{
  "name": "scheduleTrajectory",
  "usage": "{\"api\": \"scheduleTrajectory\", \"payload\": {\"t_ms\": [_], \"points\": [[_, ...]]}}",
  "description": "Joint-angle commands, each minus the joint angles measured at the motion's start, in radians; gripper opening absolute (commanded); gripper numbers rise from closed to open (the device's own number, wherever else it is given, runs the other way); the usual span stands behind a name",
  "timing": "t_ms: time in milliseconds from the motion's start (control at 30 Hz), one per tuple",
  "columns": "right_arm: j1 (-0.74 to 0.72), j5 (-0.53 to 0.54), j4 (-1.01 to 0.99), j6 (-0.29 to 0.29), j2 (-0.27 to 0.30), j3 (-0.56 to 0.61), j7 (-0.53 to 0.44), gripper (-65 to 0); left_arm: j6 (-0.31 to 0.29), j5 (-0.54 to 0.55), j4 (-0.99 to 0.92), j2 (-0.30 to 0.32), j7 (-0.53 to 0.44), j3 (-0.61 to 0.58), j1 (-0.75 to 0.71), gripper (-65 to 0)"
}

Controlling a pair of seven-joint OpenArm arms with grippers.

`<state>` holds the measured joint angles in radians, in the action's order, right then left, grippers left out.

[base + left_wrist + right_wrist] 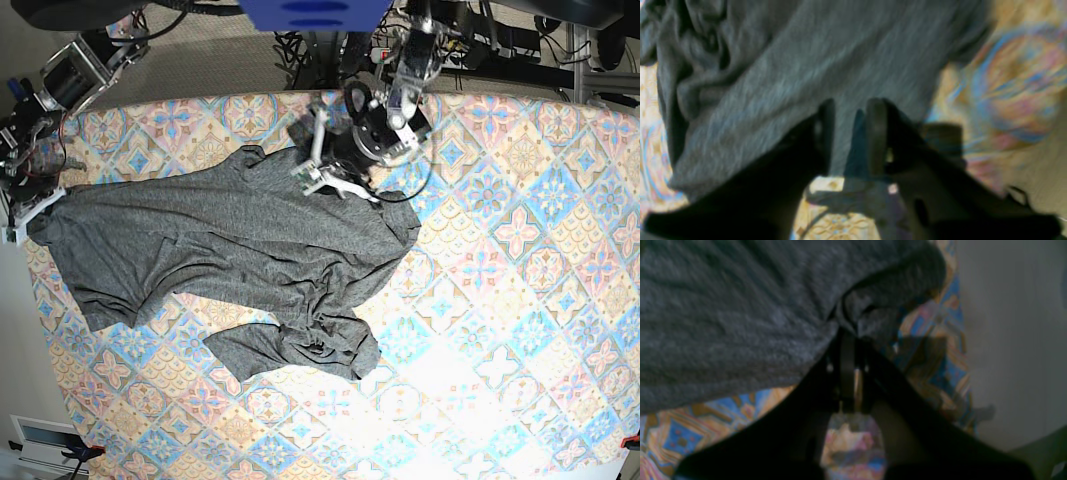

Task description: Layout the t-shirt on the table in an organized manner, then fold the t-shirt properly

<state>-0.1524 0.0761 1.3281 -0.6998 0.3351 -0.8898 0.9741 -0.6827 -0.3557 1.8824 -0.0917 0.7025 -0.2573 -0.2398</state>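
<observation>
Right pincer (848,350) clenches the shirt (230,250) edge at far left of the bench (520,300), left pincer (850,133) straddles cloth, grip unclear; spreading step, next tensioning outward.

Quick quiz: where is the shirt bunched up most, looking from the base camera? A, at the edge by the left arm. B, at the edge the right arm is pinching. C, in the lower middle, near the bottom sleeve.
C: the t-shirt is stretched fairly flat between the arms, with a crumpled knot of folds at its lower middle.
</observation>
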Motion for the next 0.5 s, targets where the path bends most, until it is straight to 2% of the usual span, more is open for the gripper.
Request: {"api": "scheduleTrajectory", "payload": {"t_ms": [0,100,200,267,367,467], "points": [[-0.008,0.004,0.021,0.002,0.026,-0.004,-0.013,-65.0,0.008,0.01,0.047,-0.007,-0.022,0.0,-0.011,-41.7],[-0.008,0.004,0.018,0.002,0.026,-0.004,-0.013,-65.0,0.008,0.008,0.084,0.002,-0.022,-0.007,-0.031,-33.6],[-0.008,0.003,0.018,0.002,0.025,-0.001,-0.008,-65.0,-0.015,0.013,0.084,0.073,-0.022,-0.01,-0.025,-24.4],[-0.002,0.003,0.018,0.002,0.025,-0.001,-0.008,-65.0,-0.015,0.019,0.084,0.096,-0.022,-0.012,-0.022,-18.7],[0.004,0.003,0.018,0.002,0.025,-0.001,-0.008,-65.0,-0.015,0.024,0.085,0.099,-0.02,0.003,-0.013,-10.9],[0.007,0.003,0.018,0.002,0.025,-0.001,-0.007,-65.0,-0.015,0.109,0.081,0.073,-0.016,0.052,-0.017,-5.6]]}}
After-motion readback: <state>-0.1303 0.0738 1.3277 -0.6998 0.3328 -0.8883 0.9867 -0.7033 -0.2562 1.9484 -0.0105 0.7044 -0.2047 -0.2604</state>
